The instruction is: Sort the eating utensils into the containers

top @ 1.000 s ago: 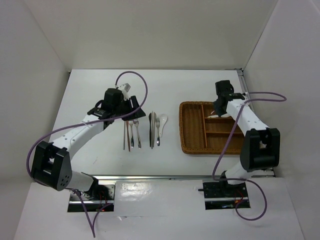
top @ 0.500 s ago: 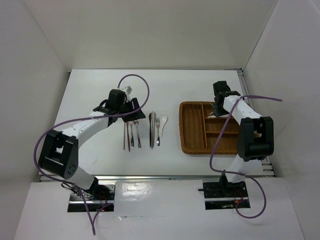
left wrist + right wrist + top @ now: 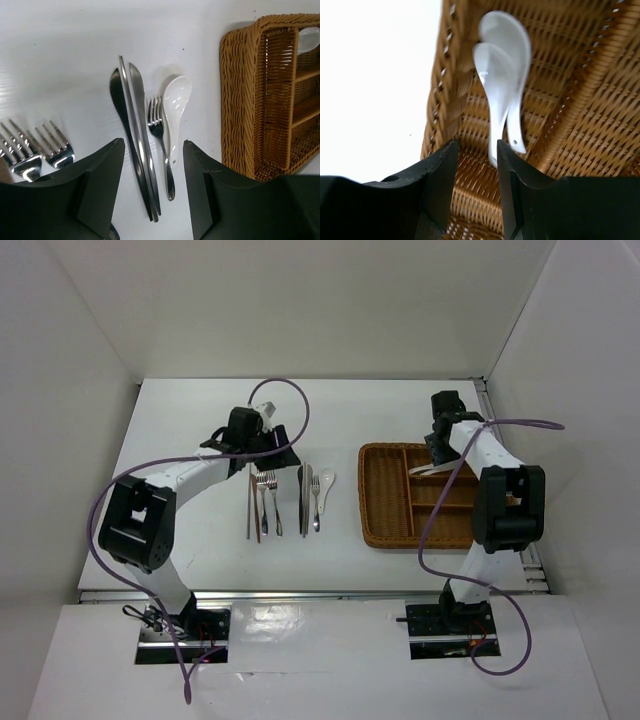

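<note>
White table (image 3: 380, 415) (plain white walls (image 3: 300, 310))

No readable text, labels or numbers

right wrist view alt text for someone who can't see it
Two white soup spoons lie stacked in a brown wicker tray, just beyond the open right gripper. White table shows at left.

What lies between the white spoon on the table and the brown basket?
Nothing: only bare white table separates the white spoon from the wicker tray, clearest in the left wrist view.
</note>
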